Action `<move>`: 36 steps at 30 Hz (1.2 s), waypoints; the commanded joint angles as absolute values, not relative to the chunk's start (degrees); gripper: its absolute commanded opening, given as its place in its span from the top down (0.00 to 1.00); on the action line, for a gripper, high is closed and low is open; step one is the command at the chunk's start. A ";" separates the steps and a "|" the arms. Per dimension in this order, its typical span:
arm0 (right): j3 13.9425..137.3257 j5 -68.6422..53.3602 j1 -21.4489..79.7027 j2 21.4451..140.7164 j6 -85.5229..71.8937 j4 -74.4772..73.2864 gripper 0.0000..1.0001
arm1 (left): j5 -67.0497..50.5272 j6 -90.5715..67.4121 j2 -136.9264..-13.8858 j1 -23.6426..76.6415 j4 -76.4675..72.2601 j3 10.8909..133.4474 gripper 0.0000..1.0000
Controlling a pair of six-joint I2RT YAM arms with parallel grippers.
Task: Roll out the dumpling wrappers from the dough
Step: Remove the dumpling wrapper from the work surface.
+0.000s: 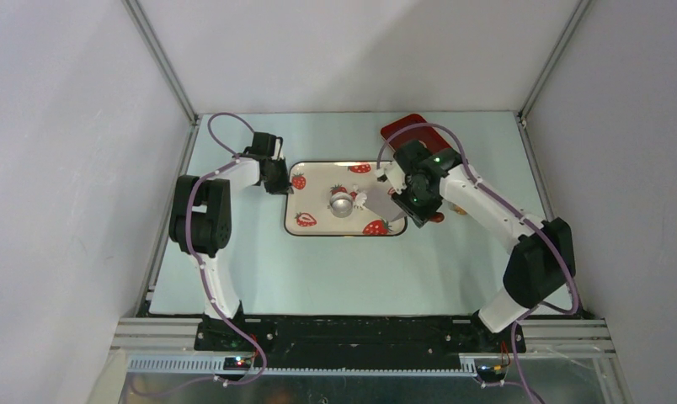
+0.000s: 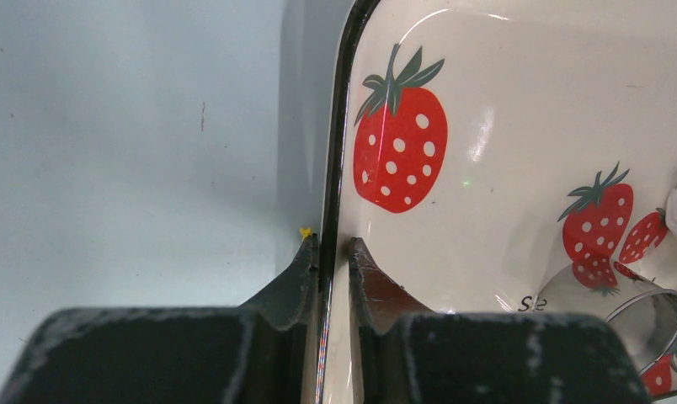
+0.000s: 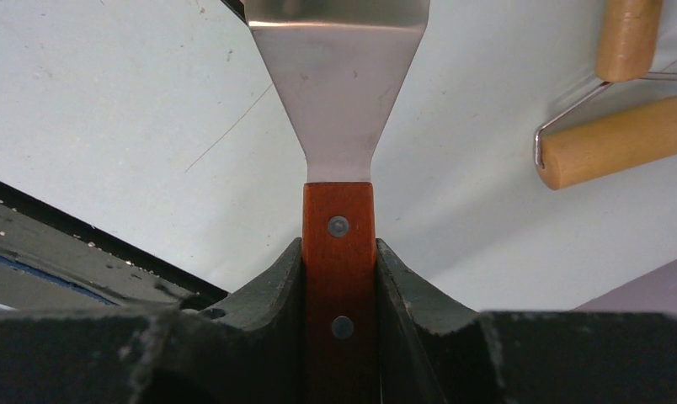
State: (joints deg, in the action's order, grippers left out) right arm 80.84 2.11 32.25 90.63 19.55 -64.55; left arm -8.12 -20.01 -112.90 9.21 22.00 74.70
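Holding a spatula [image 3: 339,93], right gripper [image 3: 338,246] hangs near the tray's [image 1: 318,199] silver cup [image 1: 342,204].

The tray [image 2: 503,101] has a glossy, enamel-like cream face with printed strawberries and a shiny black rim. At the lower right of the left wrist view, the cup [image 2: 655,324] is polished metal that mirrors the print. The table [image 2: 125,143] is matt pale blue-green and lightly scuffed. The spatula [image 3: 339,76] has a satin metal blade and a smooth red-brown wooden handle with metal rivets. At the upper right, the rolling pin [image 3: 617,139] is pale matt wood on bare wire. The left gripper [image 2: 329,252] and right gripper [image 3: 338,246] look like matt black plastic, rough and smeared whitish.
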 commanded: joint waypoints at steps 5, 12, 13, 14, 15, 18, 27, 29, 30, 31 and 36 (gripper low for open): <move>81.14 3.68 31.61 94.34 18.36 -63.20 1.00 | -7.55 -19.56 -112.96 11.00 24.07 73.38 1.00; 85.58 5.69 31.59 97.80 17.08 -64.00 1.00 | -7.55 -19.45 -112.94 10.99 24.08 73.39 1.00; 86.61 6.05 31.75 98.56 17.04 -64.67 1.00 | -7.56 -19.48 -112.94 10.99 24.04 73.39 1.00; 87.03 6.90 32.11 98.98 17.04 -64.90 1.00 | -7.43 -19.46 -112.94 10.99 24.07 73.39 1.00; 87.74 7.27 32.31 99.76 17.20 -65.29 1.00 | -7.44 -19.49 -112.94 10.99 24.08 73.39 1.00; 89.00 9.23 32.88 101.42 17.46 -66.43 1.00 | -7.40 -19.50 -112.96 11.03 24.07 73.32 1.00; 91.52 10.56 32.82 104.54 17.37 -65.72 1.00 | -7.81 -19.50 -113.05 10.99 24.06 73.47 1.00; 93.09 11.35 33.02 105.57 17.45 -65.44 1.00 | -7.89 -19.51 -113.09 11.04 24.08 73.41 1.00; 93.65 11.56 33.12 106.37 17.55 -65.12 1.00 | -7.85 -19.51 -113.06 11.01 24.04 73.46 1.00; 95.00 12.03 33.31 106.76 17.56 -64.95 1.00 | -7.85 -19.51 -113.03 10.99 24.06 73.47 1.00; 102.77 11.69 33.66 108.58 17.88 -63.56 1.00 | -7.81 -19.49 -113.03 11.06 24.08 73.43 1.00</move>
